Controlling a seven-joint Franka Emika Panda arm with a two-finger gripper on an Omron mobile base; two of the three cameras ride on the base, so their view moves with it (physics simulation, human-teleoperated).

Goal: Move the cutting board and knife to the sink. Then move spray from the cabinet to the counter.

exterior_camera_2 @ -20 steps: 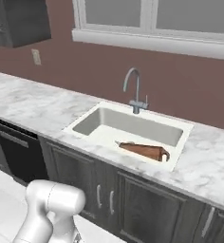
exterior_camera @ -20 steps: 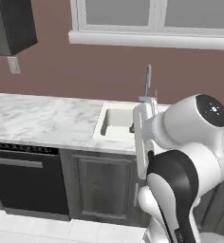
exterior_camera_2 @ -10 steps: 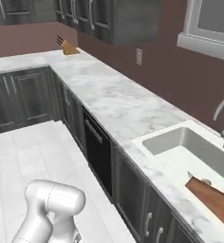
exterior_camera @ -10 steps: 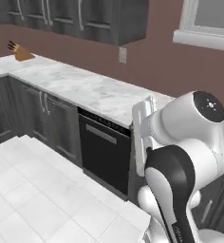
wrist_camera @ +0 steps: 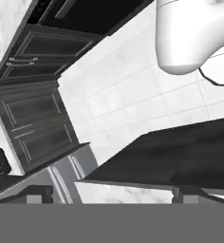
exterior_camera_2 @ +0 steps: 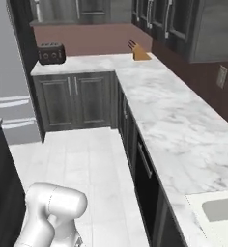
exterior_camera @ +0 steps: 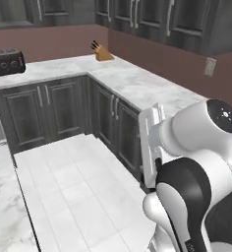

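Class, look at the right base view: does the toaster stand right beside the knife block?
No, the toaster stands at the counter's far left end, the knife block apart in the corner.

L-shaped white marble counter [exterior_camera_2: 169, 120] with grey veining, bearing a dark toaster [exterior_camera_2: 50, 53] at the 10 o'clock end of the right base view, a tan knife block [exterior_camera_2: 140, 52] near the corner at 12 o'clock, and a sink [exterior_camera_2: 220, 210] sunk in at 4 o'clock.
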